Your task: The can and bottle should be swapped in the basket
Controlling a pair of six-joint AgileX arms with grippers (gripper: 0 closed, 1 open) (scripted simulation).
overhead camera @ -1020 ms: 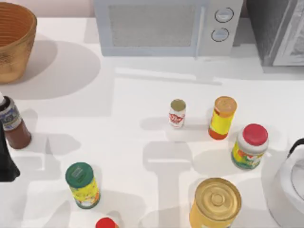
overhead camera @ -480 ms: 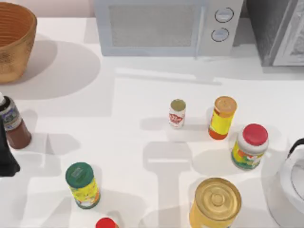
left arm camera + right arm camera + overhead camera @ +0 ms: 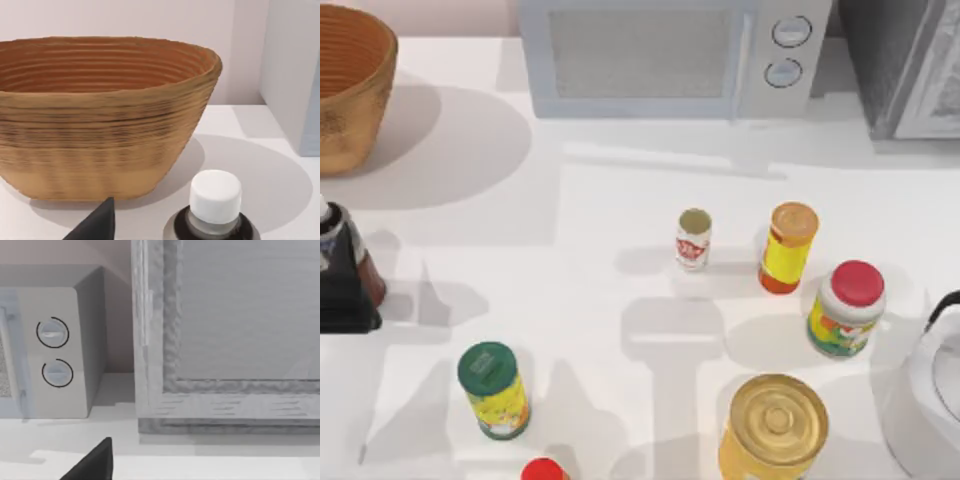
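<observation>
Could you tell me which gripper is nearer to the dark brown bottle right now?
The left. The left gripper is right at the bottle by the table's left edge, with the bottle's cap close below its wrist camera. The right gripper is off to the right, facing the grey cabinet.

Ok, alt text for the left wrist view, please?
A large wicker basket stands on a white table, seen from the side. In front of it is the white cap of the bottle, with a dark tip of the left gripper beside it.
</observation>
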